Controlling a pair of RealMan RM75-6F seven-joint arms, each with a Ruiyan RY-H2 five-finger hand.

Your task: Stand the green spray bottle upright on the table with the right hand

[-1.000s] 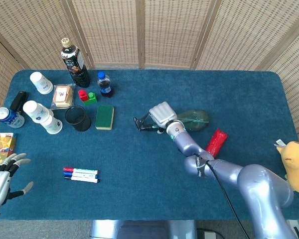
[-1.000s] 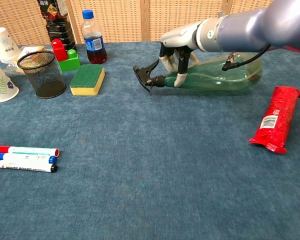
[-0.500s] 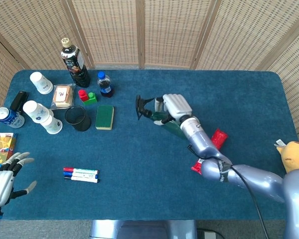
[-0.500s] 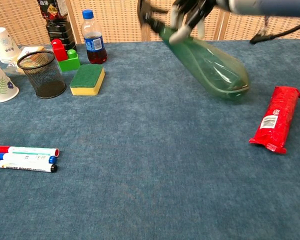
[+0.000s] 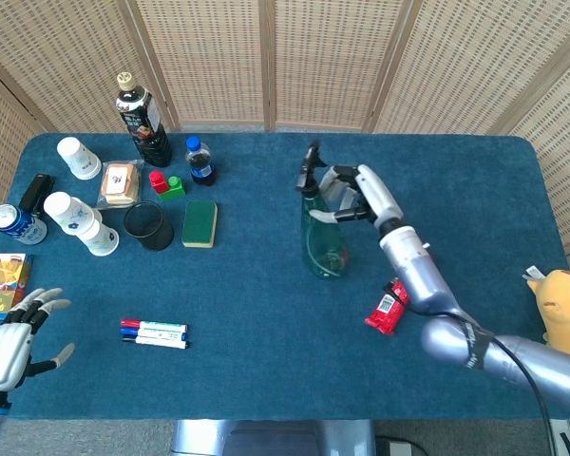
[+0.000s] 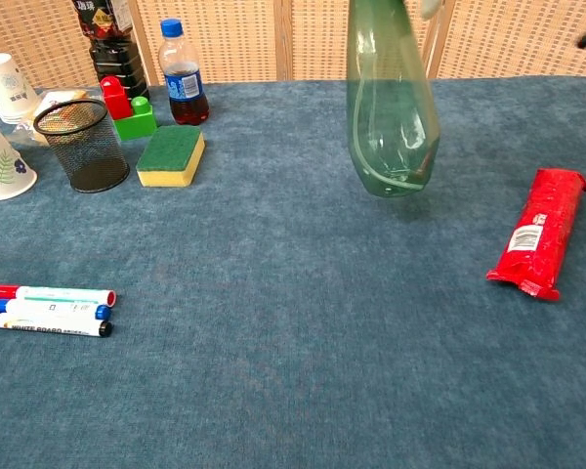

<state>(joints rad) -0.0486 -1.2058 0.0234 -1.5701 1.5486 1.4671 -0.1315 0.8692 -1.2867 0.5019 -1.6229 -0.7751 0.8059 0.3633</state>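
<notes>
The green spray bottle (image 5: 323, 233) hung nearly upright near the middle of the blue table (image 5: 266, 361), its base clear of the cloth and its black nozzle at the top. The right hand (image 5: 356, 195) gripped its neck just below the nozzle, fingers wrapped around from the bottle's right side. In the chest view the bottle's body (image 6: 389, 107) showed its base clear of the table. A red packet (image 5: 387, 306) lay near it, toward the front right. Well apart to the left, a black mesh cup (image 5: 149, 226) stood beside a green-and-yellow sponge (image 5: 199, 223); its contents could not be made out. The left hand (image 5: 14, 342) hovered at the table's front left corner, fingers spread, holding nothing.
</notes>
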